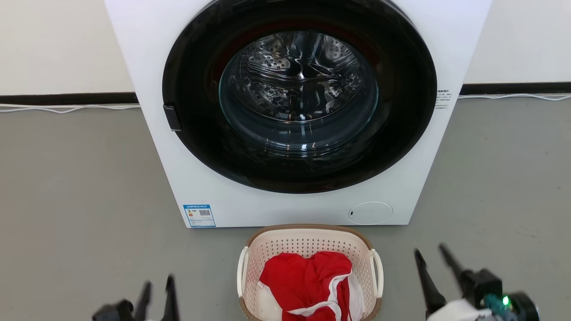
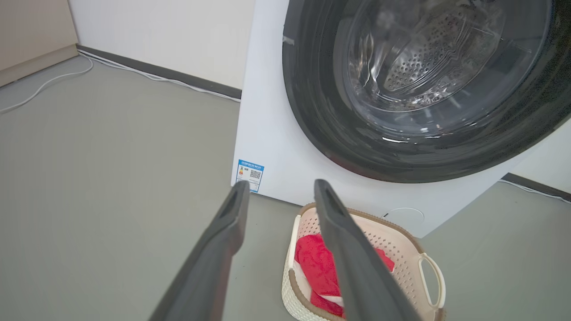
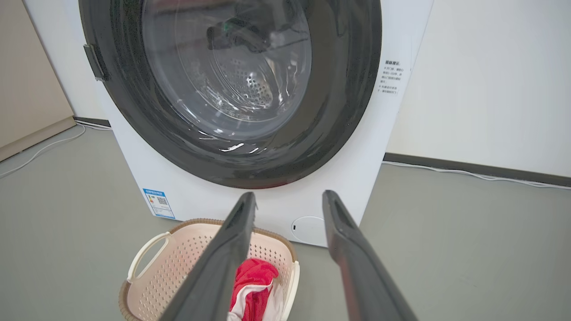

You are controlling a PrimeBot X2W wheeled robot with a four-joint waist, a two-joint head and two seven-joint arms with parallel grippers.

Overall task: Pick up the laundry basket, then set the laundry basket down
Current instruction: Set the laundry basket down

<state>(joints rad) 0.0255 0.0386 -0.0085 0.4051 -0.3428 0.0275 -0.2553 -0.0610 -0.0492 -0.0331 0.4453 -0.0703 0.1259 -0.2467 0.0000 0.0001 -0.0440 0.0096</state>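
The laundry basket [image 1: 308, 243] is small, cream-white and perforated, with a brown woven-look rim and white loop handles. It sits on the grey floor just in front of the washing machine, holding a red and white garment [image 1: 308, 278]. My left gripper [image 1: 158, 285] hangs open at the lower left of the head view, well clear of the basket's left handle [image 1: 241, 272]. My right gripper [image 1: 430, 254] stands open to the lower right, apart from the right handle [image 1: 378, 272]. The basket [image 2: 401, 243] lies below and right of the left fingers, and the basket [image 3: 178, 263] below and left of the right fingers.
A white front-loading washing machine [image 1: 250, 209] with a dark round door [image 1: 299, 93], which is shut, stands right behind the basket. White cables [image 1: 67, 108] run along the black skirting at the wall. Bare grey floor [image 1: 80, 187] spreads to both sides.
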